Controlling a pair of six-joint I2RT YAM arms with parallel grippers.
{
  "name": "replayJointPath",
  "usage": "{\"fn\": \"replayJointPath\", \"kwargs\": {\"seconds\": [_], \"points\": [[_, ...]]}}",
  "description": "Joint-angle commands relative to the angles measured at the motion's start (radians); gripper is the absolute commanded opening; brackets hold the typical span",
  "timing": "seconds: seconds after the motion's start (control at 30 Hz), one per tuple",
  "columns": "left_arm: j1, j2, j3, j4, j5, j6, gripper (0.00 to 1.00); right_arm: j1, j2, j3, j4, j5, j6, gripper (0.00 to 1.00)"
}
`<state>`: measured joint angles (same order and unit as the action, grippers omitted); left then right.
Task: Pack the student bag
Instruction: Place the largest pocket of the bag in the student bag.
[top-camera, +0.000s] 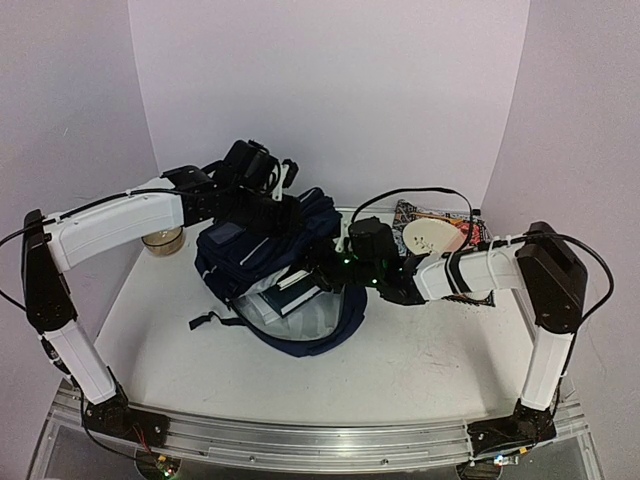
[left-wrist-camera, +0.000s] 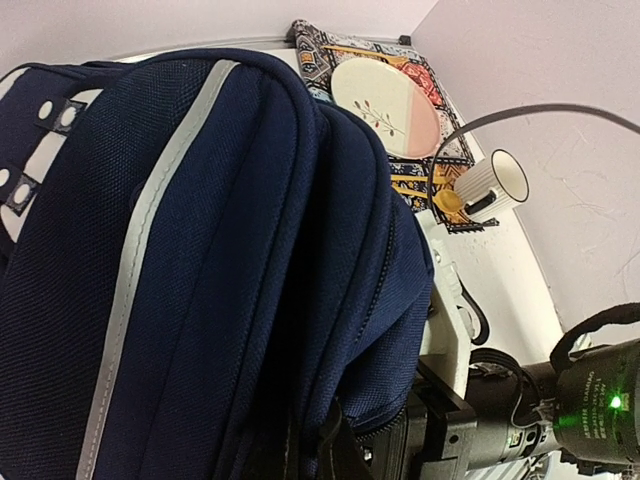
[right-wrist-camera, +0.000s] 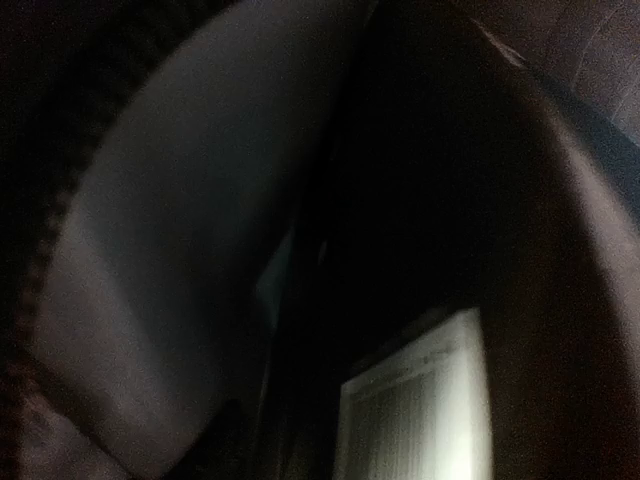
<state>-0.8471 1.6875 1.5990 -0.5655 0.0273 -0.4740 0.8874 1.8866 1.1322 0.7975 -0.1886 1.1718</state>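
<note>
Student bag (top-camera: 290, 270) sits central on the table (top-camera: 430, 370), our left gripper (top-camera: 268, 208) pinched shut on its top fabric — we judge to prop the mouth open for the right gripper (top-camera: 328, 270), buried inside by a book (top-camera: 297, 287) — its jaw spread we can't tell.

Right gripper (top-camera: 323, 272) sits inside the mouth of the student bag (top-camera: 262, 250). Book (top-camera: 297, 290) in the bag, just left of it. Mat (top-camera: 408, 211) behind-right of it, with plate (top-camera: 428, 236) on it and cup (left-wrist-camera: 492, 183) at the mat's edge. Left gripper (top-camera: 268, 205) at the bag's far top. Jar (top-camera: 163, 238) to its left.
</note>
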Motion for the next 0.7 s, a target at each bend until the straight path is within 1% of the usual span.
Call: {"fn": "replayJointPath", "kwargs": {"seconds": [0.0,0.03,0.13,0.27,0.43,0.67], "points": [[-0.009,-0.097,-0.005,0.145,-0.017,-0.005,0.0,0.021,-0.102,0.054,-0.057,0.011,-0.117,0.54],[-0.009,-0.1,-0.01,0.147,-0.045,-0.003,0.0,0.023,-0.12,0.054,-0.079,0.009,-0.129,0.57],[-0.009,-0.101,-0.024,0.156,-0.049,-0.007,0.0,0.029,-0.154,0.063,-0.167,0.005,-0.177,0.66],[-0.007,-0.098,-0.04,0.169,-0.046,-0.011,0.0,0.04,-0.199,0.062,-0.253,0.02,-0.229,0.73],[-0.006,-0.101,-0.057,0.178,-0.052,-0.014,0.0,0.047,-0.223,0.051,-0.348,0.019,-0.274,0.76],[-0.006,-0.093,-0.09,0.183,-0.05,-0.014,0.0,0.056,-0.22,0.03,-0.392,-0.01,-0.323,0.76]]}}
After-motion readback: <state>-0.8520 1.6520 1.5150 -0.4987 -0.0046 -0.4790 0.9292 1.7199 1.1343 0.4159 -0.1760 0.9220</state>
